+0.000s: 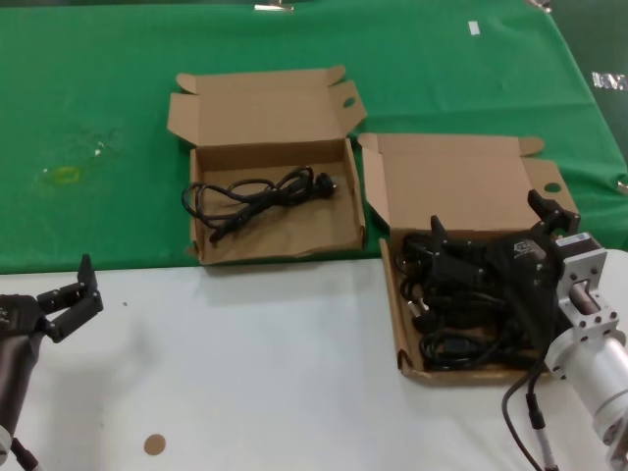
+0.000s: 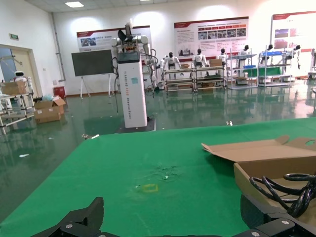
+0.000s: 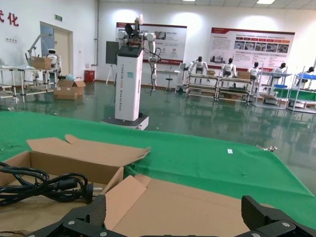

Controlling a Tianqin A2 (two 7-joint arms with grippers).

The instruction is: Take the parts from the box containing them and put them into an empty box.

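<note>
The right gripper [image 1: 491,231] hangs wide open, holding nothing, over the cords [image 1: 461,304] piled in the right box [image 1: 446,182]. One cord [image 1: 257,194] already lies in the left box [image 1: 285,245]. Next: descend and grip. The left gripper [image 1: 77,294] waits open, near left.

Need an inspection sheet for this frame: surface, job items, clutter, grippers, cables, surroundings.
Surface: white table in front, green cloth behind.
Job's things: left box holds one power cord; right box holds a pile of cords.
Clutter: brown disc on the white table; yellowish stain on the cloth.
Grippers: left gripper open, parked over the table's left edge; right gripper open, above the pile.
Cables: robot's own cable by the right arm.
Surroundings: hall with shelving and another robot.
</note>
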